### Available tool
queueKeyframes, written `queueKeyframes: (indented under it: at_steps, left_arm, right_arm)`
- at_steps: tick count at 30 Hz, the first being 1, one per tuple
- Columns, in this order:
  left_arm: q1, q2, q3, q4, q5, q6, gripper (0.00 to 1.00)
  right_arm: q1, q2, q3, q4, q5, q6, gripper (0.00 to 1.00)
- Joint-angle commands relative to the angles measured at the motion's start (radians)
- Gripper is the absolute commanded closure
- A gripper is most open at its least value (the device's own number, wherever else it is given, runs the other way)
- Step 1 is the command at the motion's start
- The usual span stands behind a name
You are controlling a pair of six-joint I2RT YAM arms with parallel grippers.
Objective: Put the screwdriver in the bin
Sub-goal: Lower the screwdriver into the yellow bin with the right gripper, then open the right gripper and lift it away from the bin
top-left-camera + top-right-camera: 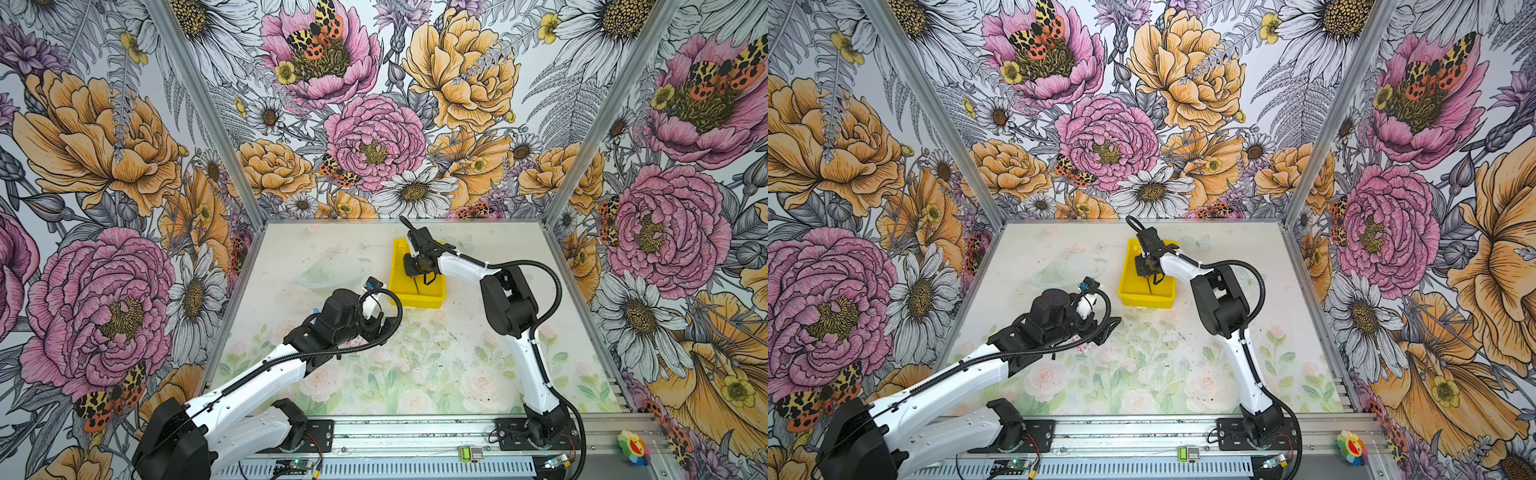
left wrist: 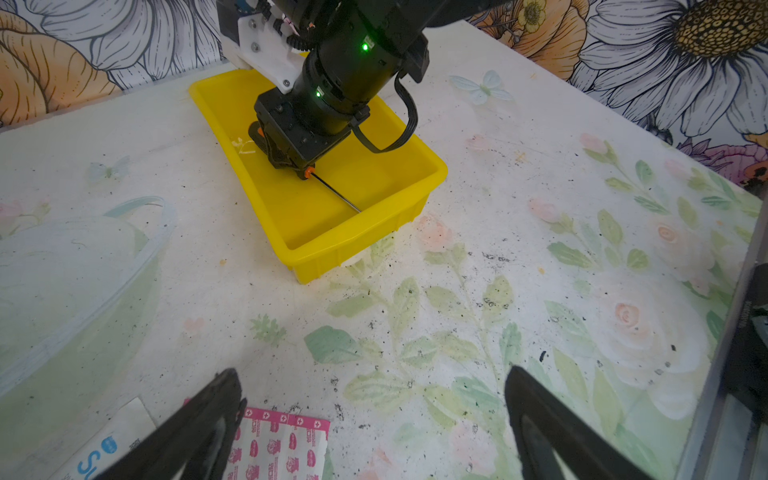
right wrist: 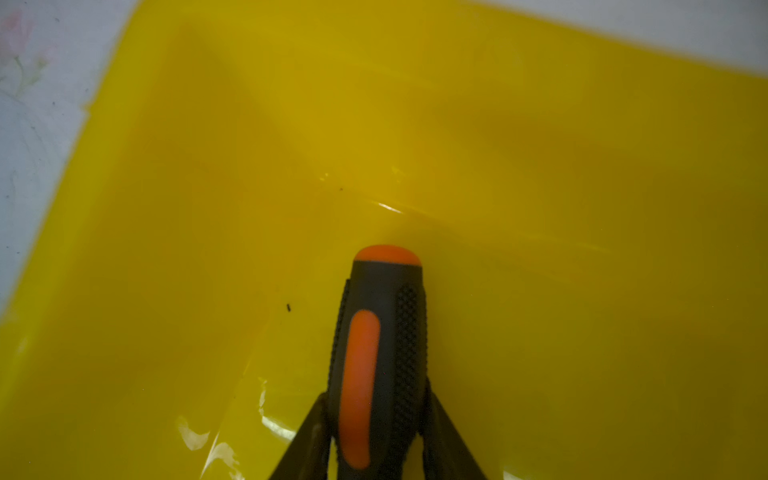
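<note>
The slim screwdriver (image 3: 376,332), with its black-and-orange handle and thin dark metal shaft, sits low inside the bin. Its handle is pinched between the fingers of the right end effector (image 3: 376,397), which is closed on it. In the left wrist view the shaft slopes down toward the bin's floor. We cannot tell whether the tip touches the floor or hangs just above it. The handle is knurled black, rubbery-looking, with smooth orange inlays and a rounded orange cap. We judge that it grips well but will roll once free.

The bright yellow, shallow rectangular plastic bin (image 2: 440,168) has glossy, slightly sloped walls and a rim. The tool lies roughly along its length, well inside the walls. The step in hand is the release. We would open the fingers slowly with the handle kept low, then lift straight up so neither finger drags the handle or catches the rim.

The bin stands on the pale floral-printed counter (image 2: 457,316), which is speckled with dark grit. The left end effector (image 2: 372,374) hovers above the counter, well apart from the bin, its fingers spread wide and empty.
</note>
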Motion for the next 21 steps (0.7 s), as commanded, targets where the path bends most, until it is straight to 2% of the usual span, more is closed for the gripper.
queueKeyframes:
  at_steps: [1,11,21]
  left_arm:
    - [-0.006,-0.011,-0.014,0.027,-0.001,-0.003,0.01]
    - [-0.006,-0.049,-0.032,0.041,0.008,0.010,0.02]
    - [-0.002,-0.078,-0.055,0.069,-0.008,-0.027,0.01]
  right_arm:
    - [0.009,-0.064,-0.008,-0.009,0.040,-0.005,0.59]
    - [0.040,-0.194,-0.037,-0.010,0.119,-0.029,0.52]
    - [0.069,-0.462,-0.240,-0.009,0.248,-0.050,0.41]
